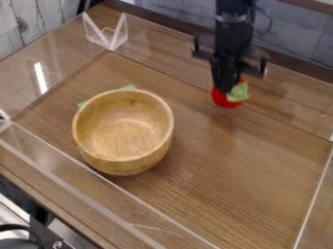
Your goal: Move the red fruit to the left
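- The pincer (231, 82) hangs from a black arm (232, 24) at the upper right, pointing straight down, its dark fingers drawn together into one narrow column.
- The red fruit (231, 95) sits directly under the pincer tips, its upper part hidden behind them; whether the tips pinch it or only touch it cannot be told.
- A bit of green leaf shows at the fruit's right edge.
- The fruit lies on the wooden bench (221, 185), right of the wooden bowl (124, 130) and well apart from it.
- The bowl stands upright in the left half; a green block (129, 89) peeks out from behind its far rim.
- Clear acrylic walls (78, 199) enclose the bench surface.
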You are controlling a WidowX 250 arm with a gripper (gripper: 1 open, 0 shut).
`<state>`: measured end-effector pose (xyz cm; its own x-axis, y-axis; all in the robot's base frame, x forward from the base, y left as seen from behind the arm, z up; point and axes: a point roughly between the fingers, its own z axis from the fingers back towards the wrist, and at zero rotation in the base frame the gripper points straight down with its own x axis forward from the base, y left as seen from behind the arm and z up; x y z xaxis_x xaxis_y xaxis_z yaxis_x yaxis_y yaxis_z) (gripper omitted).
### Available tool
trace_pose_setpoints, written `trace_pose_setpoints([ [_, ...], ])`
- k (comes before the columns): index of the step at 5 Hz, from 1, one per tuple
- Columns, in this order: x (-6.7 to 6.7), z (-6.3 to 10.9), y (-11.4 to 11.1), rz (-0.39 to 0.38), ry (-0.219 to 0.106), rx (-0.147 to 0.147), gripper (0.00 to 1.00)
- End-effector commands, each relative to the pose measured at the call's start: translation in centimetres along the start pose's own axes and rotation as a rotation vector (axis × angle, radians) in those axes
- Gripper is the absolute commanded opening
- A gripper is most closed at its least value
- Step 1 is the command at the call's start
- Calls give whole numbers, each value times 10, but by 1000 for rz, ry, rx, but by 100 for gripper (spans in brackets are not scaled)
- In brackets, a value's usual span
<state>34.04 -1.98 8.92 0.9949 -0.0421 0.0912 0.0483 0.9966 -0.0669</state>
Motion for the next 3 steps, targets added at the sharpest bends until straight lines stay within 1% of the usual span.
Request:
trace_pose_setpoints([
  [1,6,50,10,-56,-105,-22,0],
  [2,-11,60,31,-104,-97,-27,0],
  [3,-29,58,51,-128,-81,-21,0],
])
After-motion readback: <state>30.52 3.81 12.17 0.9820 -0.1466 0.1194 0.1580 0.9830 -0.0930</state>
